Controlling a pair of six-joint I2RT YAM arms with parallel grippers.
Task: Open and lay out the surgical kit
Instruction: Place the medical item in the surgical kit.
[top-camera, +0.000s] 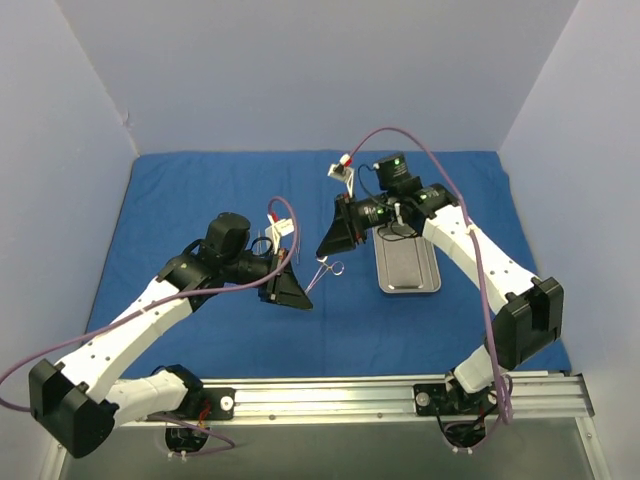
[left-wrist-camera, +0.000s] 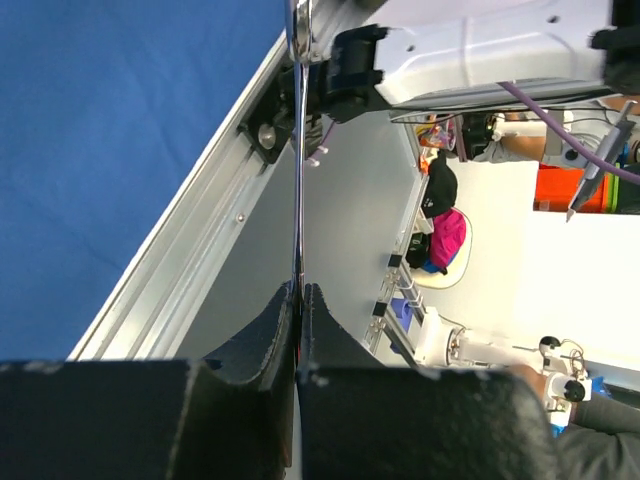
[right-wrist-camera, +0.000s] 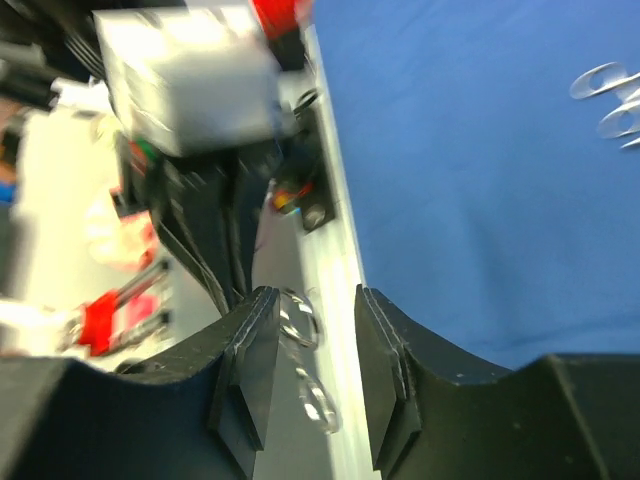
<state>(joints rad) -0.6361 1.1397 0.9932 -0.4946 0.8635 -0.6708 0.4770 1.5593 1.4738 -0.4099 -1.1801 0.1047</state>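
Left gripper (left-wrist-camera: 299, 290) tight on instrument (left-wrist-camera: 297, 180); right gripper (right-wrist-camera: 315, 296) half-apart around ring handles (right-wrist-camera: 300, 326), both arms angled inward.

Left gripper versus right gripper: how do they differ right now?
The left gripper is shut tight on a thin silver instrument; the right gripper has its jaws apart, with ring handles between them. The left gripper is nearer the arms' bases; the right gripper is farther out, beside the steel tray. Both are black, two-fingered, and above the blue drape.
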